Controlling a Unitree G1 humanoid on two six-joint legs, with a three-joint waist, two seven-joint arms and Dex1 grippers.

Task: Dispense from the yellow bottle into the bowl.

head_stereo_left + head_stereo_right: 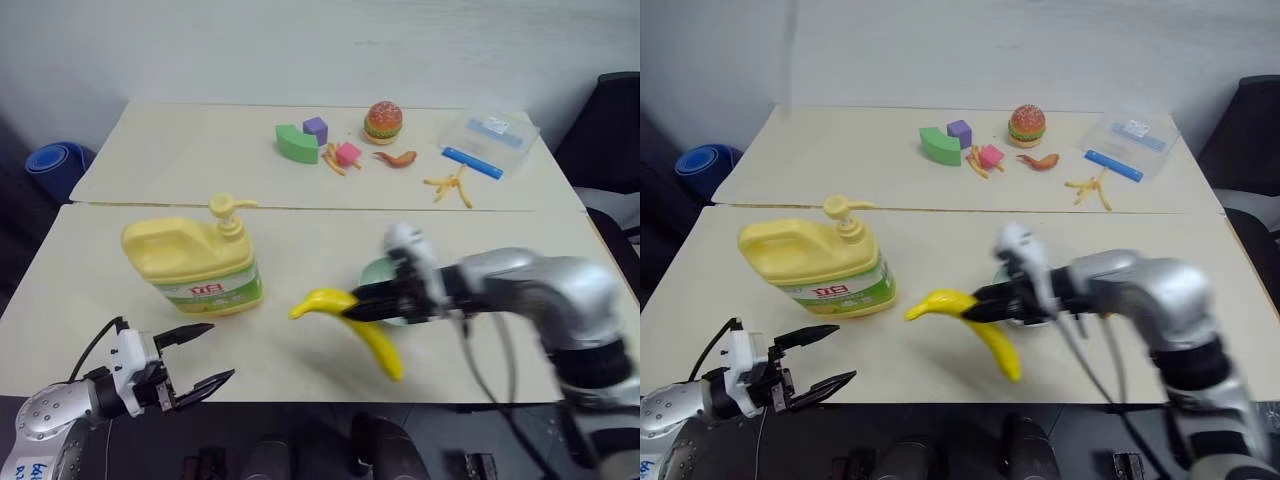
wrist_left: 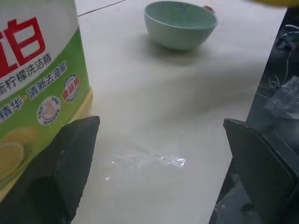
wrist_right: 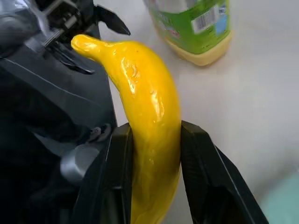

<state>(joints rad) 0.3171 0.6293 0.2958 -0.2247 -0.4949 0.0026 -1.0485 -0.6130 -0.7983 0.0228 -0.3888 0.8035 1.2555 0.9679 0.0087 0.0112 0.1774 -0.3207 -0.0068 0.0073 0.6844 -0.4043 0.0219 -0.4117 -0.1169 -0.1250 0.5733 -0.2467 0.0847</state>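
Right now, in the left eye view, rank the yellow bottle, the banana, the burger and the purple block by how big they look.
1. Yellow bottle, clearly largest.
2. Banana, held in the right gripper and nearer the camera, so it may look bigger than it is.
3. Burger, on the far table.
4. Purple block, smallest, also far.

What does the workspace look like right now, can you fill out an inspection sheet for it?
Surface: two pale tables pushed together.
Job's things: yellow bottle upright on the near table; bowl beside it, empty.
Clutter: toy burger, green block, purple and pink blocks, fries, clear bag on the far table.
Grippers: left pincer open, near the bottle, holding nothing; right pincer shut on the banana, in front of the bowl.
Cables: black cable at the left wrist.
Surroundings: blue roll, dark chair.
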